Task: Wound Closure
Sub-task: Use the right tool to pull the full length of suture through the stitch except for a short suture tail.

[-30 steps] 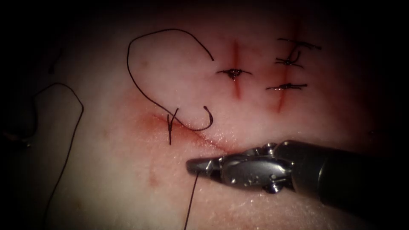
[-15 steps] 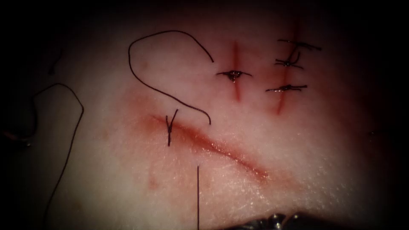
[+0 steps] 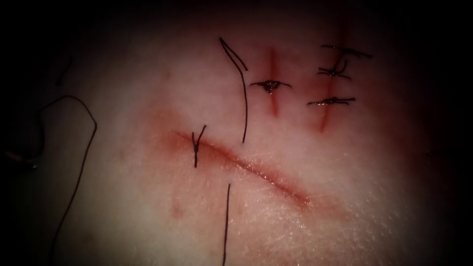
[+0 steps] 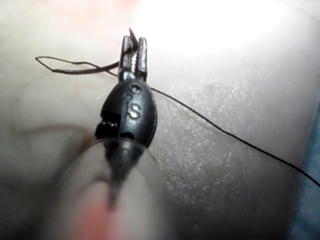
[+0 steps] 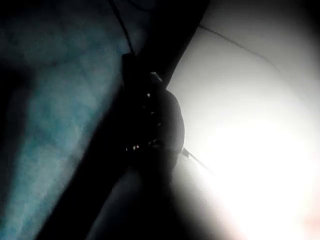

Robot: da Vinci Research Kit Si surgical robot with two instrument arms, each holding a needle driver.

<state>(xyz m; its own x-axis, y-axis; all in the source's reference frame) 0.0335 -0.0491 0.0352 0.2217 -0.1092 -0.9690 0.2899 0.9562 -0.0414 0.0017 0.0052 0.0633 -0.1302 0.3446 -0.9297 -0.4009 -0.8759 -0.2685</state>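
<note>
Endoscope view: I see the long slanted red cut [image 3: 246,167] in the pale pork tissue [image 3: 345,216], black thread [image 3: 243,98] rising above it. Left wrist view: my left tool [image 4: 134,44] pinches the dark curved needle [image 4: 132,35], its point just past the tips, off the tissue. Right wrist view: my right tool [image 5: 150,115] is a silhouette; I cannot tell its jaws.

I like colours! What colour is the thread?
Black; the thread shows best in the endoscope view.
</note>
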